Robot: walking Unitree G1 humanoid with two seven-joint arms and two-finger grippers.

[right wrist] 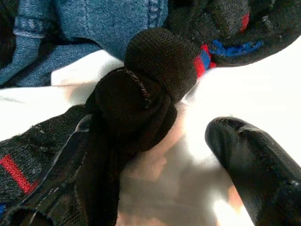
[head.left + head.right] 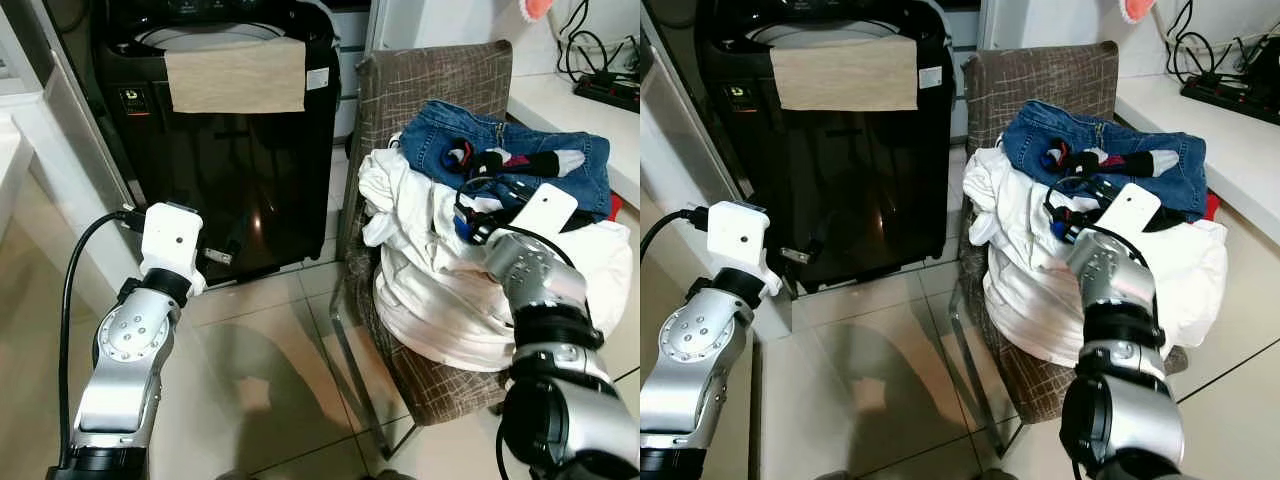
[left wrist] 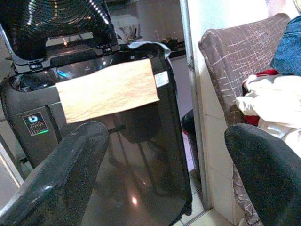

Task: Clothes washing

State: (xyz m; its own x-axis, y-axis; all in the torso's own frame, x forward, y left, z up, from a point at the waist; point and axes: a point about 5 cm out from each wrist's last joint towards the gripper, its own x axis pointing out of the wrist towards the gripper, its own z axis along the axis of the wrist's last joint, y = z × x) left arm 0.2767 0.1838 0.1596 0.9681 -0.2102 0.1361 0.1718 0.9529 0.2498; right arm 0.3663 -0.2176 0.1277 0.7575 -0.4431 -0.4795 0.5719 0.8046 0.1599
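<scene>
White fabric fills most of the chair (image 2: 440, 80) on our right: a big white garment (image 2: 420, 270) heaped on the seat, blue jeans (image 2: 500, 145) lying on top toward the backrest, and black socks with red and blue stripes (image 2: 500, 160) strewn across the jeans. Our right pincer (image 1: 188, 141) is down in that pile, its fingers spread apart, one black finger (image 1: 254, 160) resting against the white cloth and a knotted black sock (image 1: 141, 94) sitting just beside it, nothing clamped yet. Over on our left stands the black top-loading washing machine (image 2: 240, 180) with its lid up, and a beige cloth (image 2: 235, 75) is draped over its front edge. Our left pincer (image 3: 164, 169) hangs in front of the machine, well apart from it, fingers wide open and holding nothing. A pale desk (image 2: 560, 105) carrying a power strip (image 2: 610, 90) sits to the right of the chair.
</scene>
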